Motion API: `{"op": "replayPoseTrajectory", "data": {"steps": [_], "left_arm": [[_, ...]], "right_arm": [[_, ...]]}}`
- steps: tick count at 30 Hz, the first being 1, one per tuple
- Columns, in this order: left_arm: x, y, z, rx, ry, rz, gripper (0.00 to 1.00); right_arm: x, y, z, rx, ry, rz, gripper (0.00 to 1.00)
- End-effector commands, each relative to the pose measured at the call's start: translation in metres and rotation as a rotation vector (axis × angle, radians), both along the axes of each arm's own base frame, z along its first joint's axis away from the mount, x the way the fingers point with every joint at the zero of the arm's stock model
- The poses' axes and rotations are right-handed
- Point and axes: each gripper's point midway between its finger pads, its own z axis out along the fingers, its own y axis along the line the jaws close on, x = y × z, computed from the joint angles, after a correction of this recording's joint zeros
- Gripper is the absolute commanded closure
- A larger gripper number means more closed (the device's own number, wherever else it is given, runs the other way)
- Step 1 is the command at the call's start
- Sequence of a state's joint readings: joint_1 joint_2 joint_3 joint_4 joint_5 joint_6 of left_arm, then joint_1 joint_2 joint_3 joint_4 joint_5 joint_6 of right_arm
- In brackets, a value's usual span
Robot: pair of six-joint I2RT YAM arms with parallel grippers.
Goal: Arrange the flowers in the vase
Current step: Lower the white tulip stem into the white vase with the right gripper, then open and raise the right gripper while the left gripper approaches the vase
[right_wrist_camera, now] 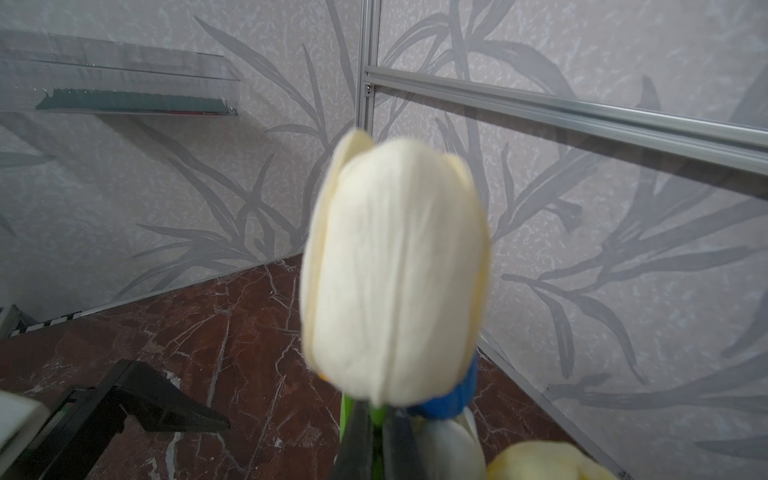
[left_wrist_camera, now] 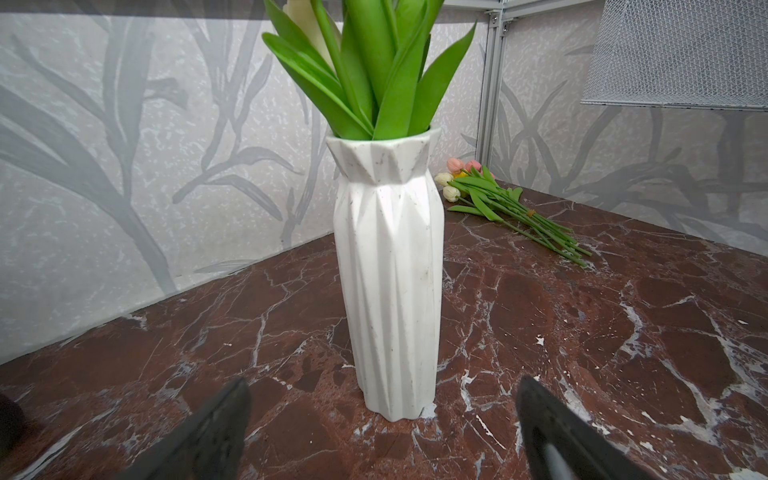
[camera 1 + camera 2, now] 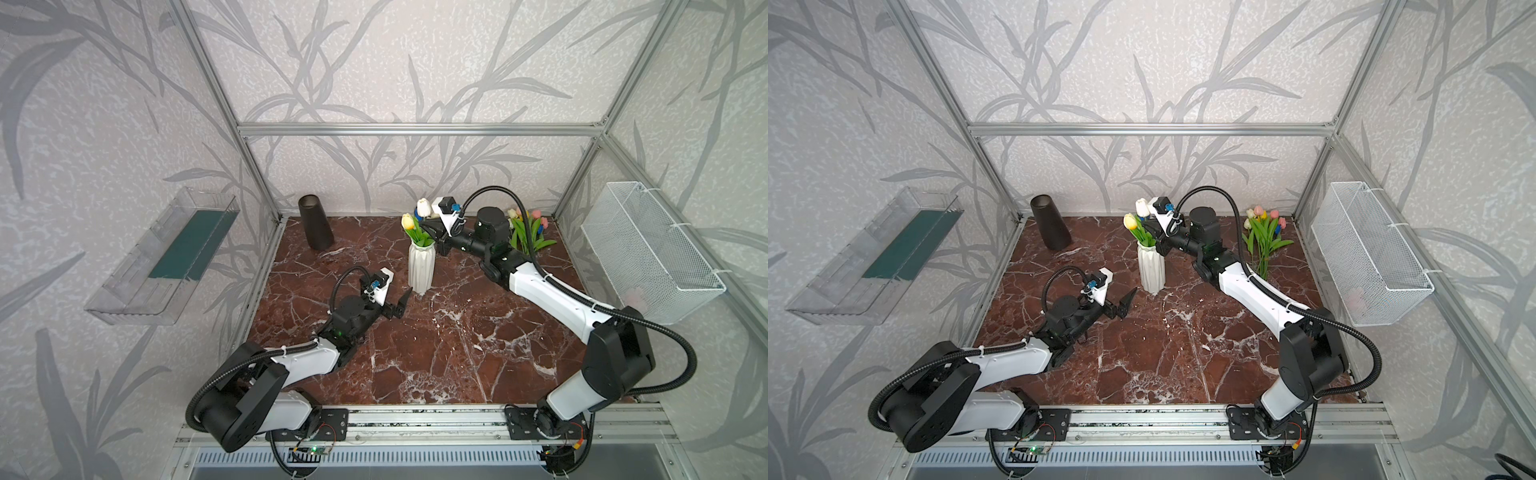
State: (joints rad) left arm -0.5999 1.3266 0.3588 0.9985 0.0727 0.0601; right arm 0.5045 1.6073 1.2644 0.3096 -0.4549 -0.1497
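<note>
All I work over is the brown marble table (image 3: 436,345), veined in white. Near its far left corner stands a dark tapered tube (image 3: 316,224), narrow open end up, wide end on the marble. Past the table's left edge, a clear plastic bin (image 3: 162,257) hangs on the wall, higher than the tabletop, with a dark green sheet lying in its bottom. Past the right edge hangs a white wire mesh basket (image 3: 648,249); something pale lies in the end nearer the table's front, too faint for me to name. An aluminium frame (image 3: 415,129) rises from the table's corners, and grey leaf-patterned wallpaper (image 3: 374,62) covers the walls around it.
</note>
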Motion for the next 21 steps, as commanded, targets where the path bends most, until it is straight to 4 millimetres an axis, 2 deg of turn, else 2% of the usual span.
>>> {"op": "replayPoseTrajectory", "data": {"steps": [1, 6, 12, 13, 18, 21], "left_arm": [[0.001, 0.0, 0.003, -0.002, -0.011, 0.002, 0.01], [0.001, -0.001, 0.002, -0.004, -0.008, -0.004, 0.0], [0.001, -0.002, 0.001, -0.009, -0.007, -0.005, 0.01], [0.001, -0.002, 0.001, -0.009, -0.007, -0.006, 0.01], [0.001, 0.0, 0.004, -0.006, -0.011, -0.001, 0.0], [0.0, -0.001, 0.008, -0.009, -0.018, -0.007, 0.01]], "right_arm": [[-0.001, 0.003, -0.022, -0.048, 0.03, 0.02, 0.94], [-0.001, 0.006, -0.033, -0.074, 0.045, 0.041, 0.92], [-0.006, 0.009, -0.025, -0.061, 0.03, 0.068, 0.87], [-0.008, 0.008, -0.02, -0.052, 0.028, 0.069, 0.84], [-0.019, 0.0, 0.022, 0.003, -0.01, 0.052, 0.54], [-0.026, -0.009, 0.044, 0.015, -0.038, 0.022, 0.45]]}}
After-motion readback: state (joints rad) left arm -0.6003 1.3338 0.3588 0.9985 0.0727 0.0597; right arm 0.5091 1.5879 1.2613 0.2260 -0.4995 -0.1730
